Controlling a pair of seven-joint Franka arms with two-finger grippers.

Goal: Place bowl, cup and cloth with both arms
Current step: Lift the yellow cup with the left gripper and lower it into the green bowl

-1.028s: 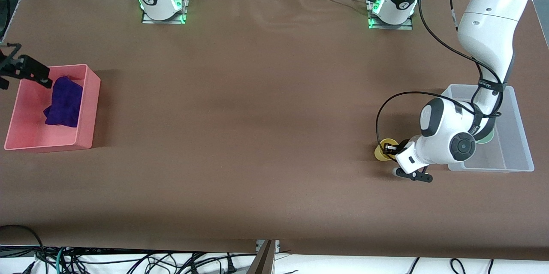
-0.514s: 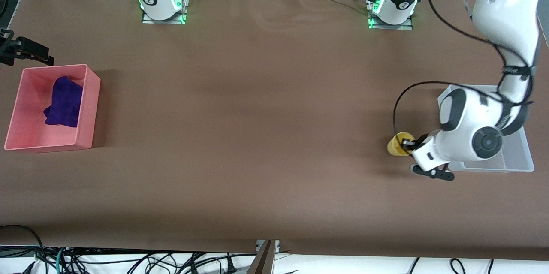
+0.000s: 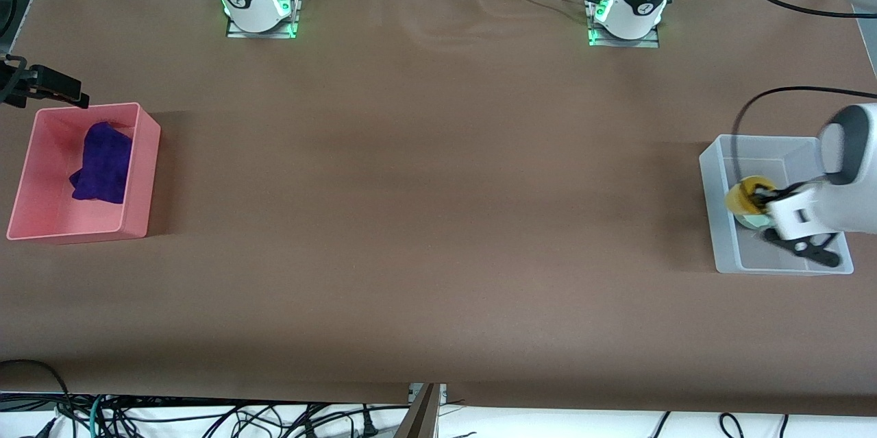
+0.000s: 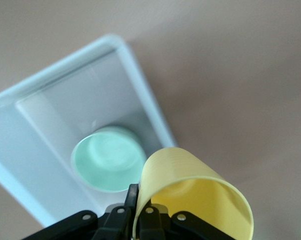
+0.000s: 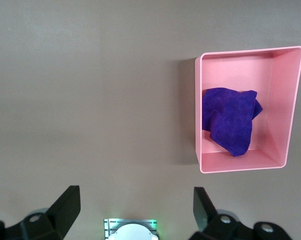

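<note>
A bright yellow plastic cup [image 3: 743, 195] shows against a pale mint-green round bowl [image 4: 109, 158] inside a translucent, bluish-white plastic bin [image 3: 724, 246]. A deep purple fabric cloth [image 3: 103, 162] lies in a salmon-pink plastic box [image 3: 140, 171]. The plain brown table cover [image 3: 425, 219] has no pattern, and the white arms carry black grippers.

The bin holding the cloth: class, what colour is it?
Pink; the bin shows best in the right wrist view, purple cloth inside.

even bright light, left wrist view blurred
</note>
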